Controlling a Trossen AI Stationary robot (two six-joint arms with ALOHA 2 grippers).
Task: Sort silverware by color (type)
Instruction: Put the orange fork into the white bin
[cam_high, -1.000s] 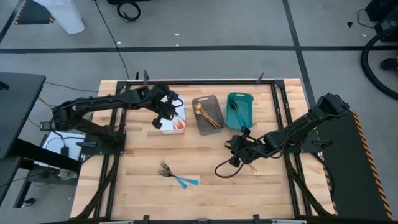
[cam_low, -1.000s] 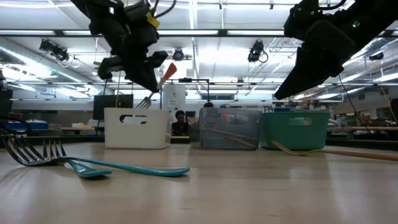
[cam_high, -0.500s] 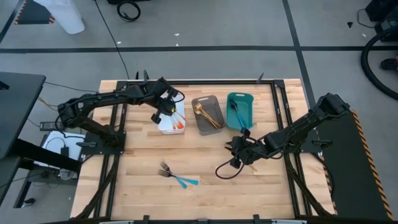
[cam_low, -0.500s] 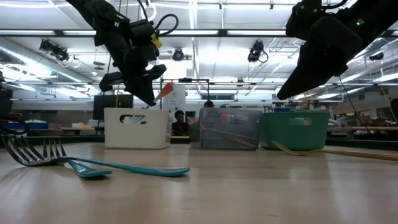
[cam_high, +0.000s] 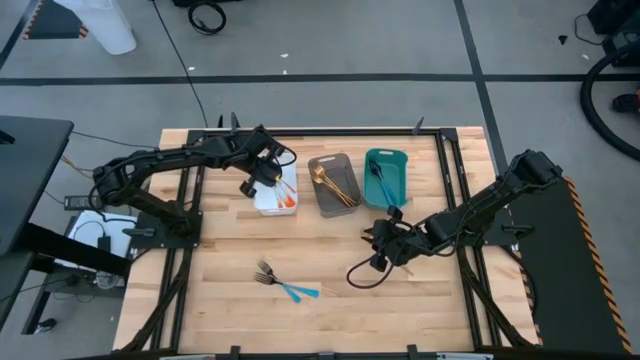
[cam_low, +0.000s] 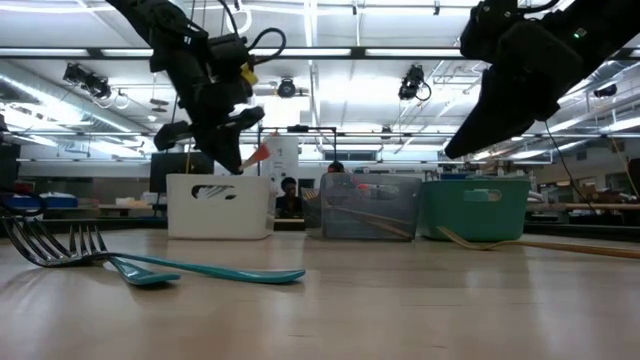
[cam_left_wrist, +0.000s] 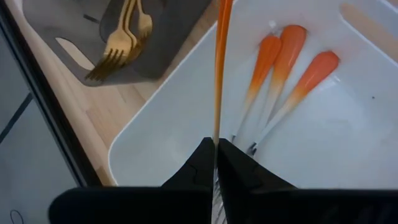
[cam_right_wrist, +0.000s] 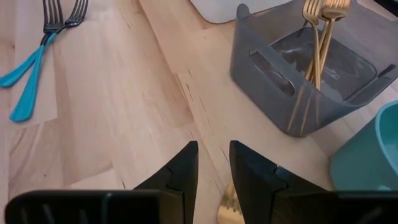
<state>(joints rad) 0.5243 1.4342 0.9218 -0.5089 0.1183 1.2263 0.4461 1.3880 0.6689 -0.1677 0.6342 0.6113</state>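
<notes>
From the high view we noted the left gripper (cam_high: 262, 178) over the white bin (cam_high: 283, 205), at the back of the table beside the grey bin (cam_high: 331, 196) and the teal bin (cam_high: 394, 189). That view did not resolve what the fingers held. The left wrist view did: the fingers were pinched together on an orange-handled utensil (cam_left_wrist: 221, 74), its handle reaching out over the white bin (cam_left_wrist: 186, 130), where three more orange-handled pieces (cam_left_wrist: 283, 68) lay side by side. The low view gave the height: the left gripper (cam_low: 215, 135) hung above the white bin's (cam_low: 220, 205) rim, with the orange handle (cam_low: 260, 152) slanting out beside it.

The right gripper (cam_high: 385, 245) hung over the table in front of the teal bin. Its wrist view showed the fingers (cam_right_wrist: 180, 171) apart with nothing between them, and a gold utensil (cam_right_wrist: 226, 208) lying on the wood just below, partly hidden. The same view showed gold forks (cam_right_wrist: 317, 37) leaning in the grey bin (cam_right_wrist: 292, 93) and two teal-handled forks (cam_right_wrist: 37, 56) lying loose.

In the high view the teal-handled forks (cam_high: 285, 283) lay toward the front of the pale wooden table (cam_high: 230, 290); teal-handled pieces (cam_high: 378, 185) lay in the teal bin.

The low view showed the room beyond: ceiling strip lights (cam_low: 330, 52) and a person (cam_low: 290, 197) behind the bins.
</notes>
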